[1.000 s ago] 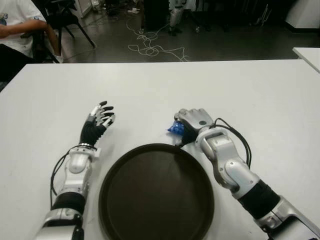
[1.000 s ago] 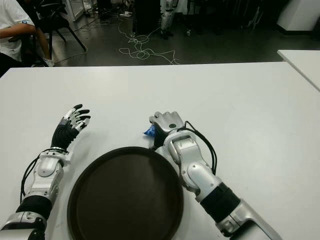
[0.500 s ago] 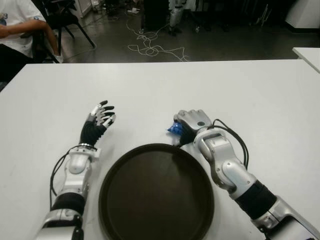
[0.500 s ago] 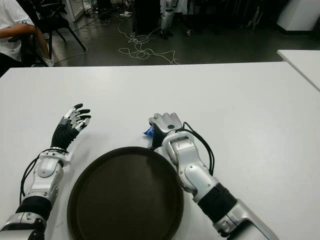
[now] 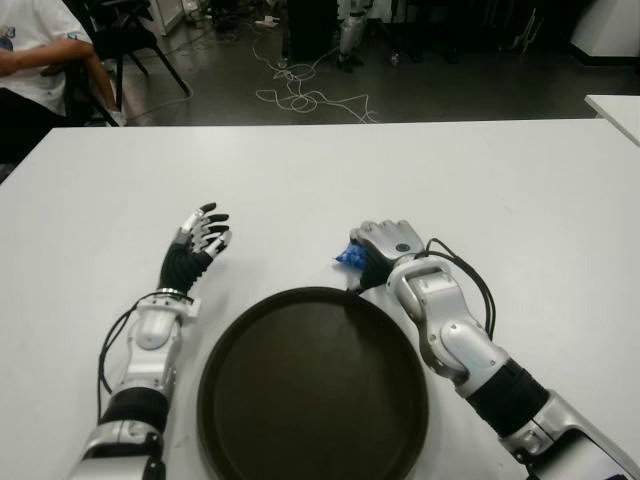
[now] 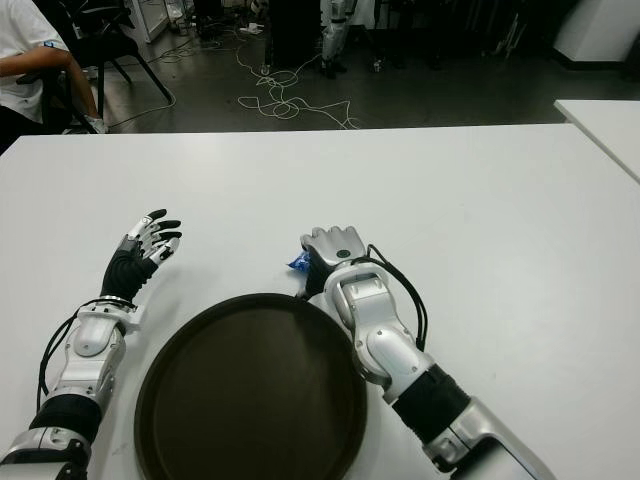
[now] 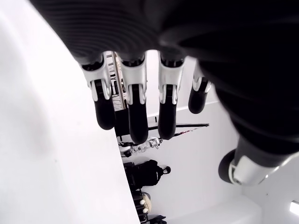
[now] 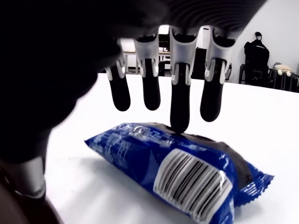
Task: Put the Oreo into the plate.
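Observation:
The Oreo (image 8: 187, 172) is a blue snack packet lying flat on the white table (image 5: 500, 180), just beyond the far rim of the round dark plate (image 5: 310, 390). In the eye views only its blue end (image 5: 349, 256) shows, left of my right hand (image 5: 385, 240). That hand arches over the packet with its fingers (image 8: 180, 112) hanging down; one fingertip touches the wrapper and nothing clamps it. The plate holds nothing. My left hand (image 5: 200, 232) is raised to the left of the plate, fingers spread, holding nothing.
A seated person (image 5: 30, 60) is at the far left behind the table. Cables (image 5: 300, 95) lie on the dark floor beyond the far edge. A second white table's corner (image 5: 615, 110) shows at the right.
My right forearm has edged slightly left along the plate's rim while the hand stays over the packet. The left hand has barely moved.

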Motion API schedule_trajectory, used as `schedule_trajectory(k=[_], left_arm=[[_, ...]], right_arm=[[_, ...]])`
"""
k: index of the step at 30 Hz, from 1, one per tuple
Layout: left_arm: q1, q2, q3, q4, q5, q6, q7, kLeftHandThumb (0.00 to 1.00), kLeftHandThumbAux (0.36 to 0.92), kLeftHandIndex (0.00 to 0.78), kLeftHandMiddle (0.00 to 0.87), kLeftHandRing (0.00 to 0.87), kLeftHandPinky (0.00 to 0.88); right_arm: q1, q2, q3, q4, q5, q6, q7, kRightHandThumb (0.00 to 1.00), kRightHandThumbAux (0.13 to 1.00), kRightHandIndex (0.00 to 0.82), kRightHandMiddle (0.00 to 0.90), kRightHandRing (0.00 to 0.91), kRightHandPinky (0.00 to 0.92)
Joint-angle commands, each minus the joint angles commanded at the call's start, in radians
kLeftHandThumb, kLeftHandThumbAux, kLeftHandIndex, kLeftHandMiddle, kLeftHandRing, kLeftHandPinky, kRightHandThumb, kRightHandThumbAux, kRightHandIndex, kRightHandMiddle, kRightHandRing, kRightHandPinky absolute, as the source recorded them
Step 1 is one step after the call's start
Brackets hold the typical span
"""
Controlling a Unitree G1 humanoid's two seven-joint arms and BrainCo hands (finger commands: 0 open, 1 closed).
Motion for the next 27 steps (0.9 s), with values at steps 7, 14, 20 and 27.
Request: schedule_trajectory(k=[7,14,20,27], left_arm=[[0.004,0.0,0.001,-0.01,-0.005,0.002,-0.007,0.047,0.581,0.13,0.239,0.234,0.218],[0.004,-0.001,0.004,-0.013,-0.012,0.011,-0.014,0.038,0.604,0.131,0.243,0.234,0.214],[0.005,0.0,0.004,-0.022,-0.012,0.026,-0.013,0.028,0.591,0.131,0.251,0.236,0.203],[0.009,0.002,0.001,-0.031,-0.011,0.025,-0.022,0.021,0.598,0.135,0.246,0.235,0.209]], right_arm=[[-0.006,0.004,-0.001,0.019,0.002,-0.002,-0.013,0.0,0.632,0.273,0.269,0.328,0.377],[-0.017,0.001,-0.005,0.029,0.011,-0.009,-0.011,0.0,0.636,0.276,0.274,0.329,0.381],[-0.016,0.005,-0.013,0.035,0.018,-0.007,-0.04,0.0,0.64,0.288,0.291,0.347,0.396],[-0.026,-0.001,-0.021,0.042,0.023,-0.004,-0.039,0.0,0.651,0.276,0.288,0.348,0.402]])
